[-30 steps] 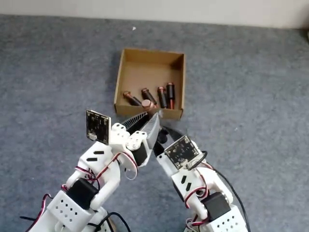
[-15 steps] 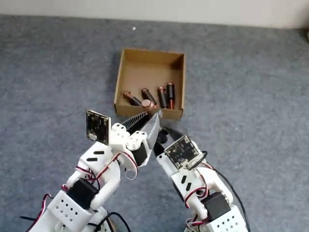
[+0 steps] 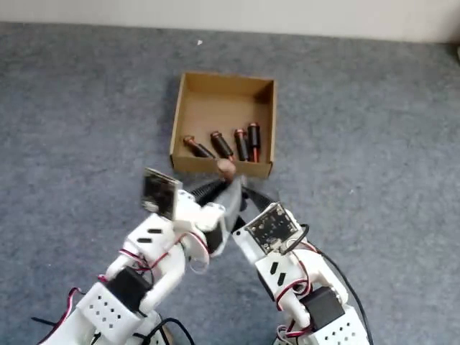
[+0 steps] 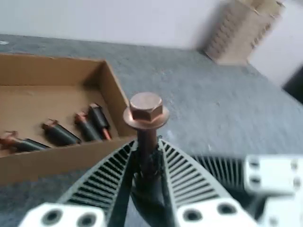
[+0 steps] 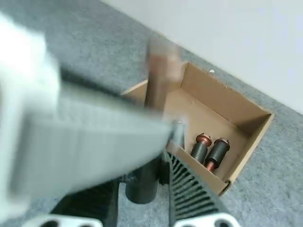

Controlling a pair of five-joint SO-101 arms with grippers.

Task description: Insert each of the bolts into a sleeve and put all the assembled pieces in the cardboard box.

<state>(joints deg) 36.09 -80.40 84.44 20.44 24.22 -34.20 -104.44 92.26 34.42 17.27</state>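
Left wrist view has the left claw [image 4: 147, 144] pressed onto the shank of a copper-coloured bolt [image 4: 146, 111]. The ribbed fingers [image 4: 106, 177] meet the shank from both sides, and the flanged hex head stands upright just above their tips. Below the grip the shank runs down into something dark, though where exactly the two meet is hidden between the fingers. From the right wrist camera, the right claw [image 5: 142, 163] pinches a dark sleeve [image 5: 141, 187] that stands upright between its fingers, with the pale body of the other arm crossing close in front as a blur. Seen from above, both claws meet at one spot, and the bolt head sits just on the arms' side of the near wall of the cardboard box [image 3: 188, 80], outside it. The box lies open-topped on the grey tabletop [image 3: 374, 144], beyond the claws and close to them. Inside, four assembled pieces [image 3: 241, 144] lie side by side against the near wall, dark sleeves with copper heads, fanned slightly apart, while the far half of the box floor is bare. Farther back a pale wall [image 3: 287, 14] borders the tabletop, and a tan slatted object [image 4: 241, 28] stands near it.
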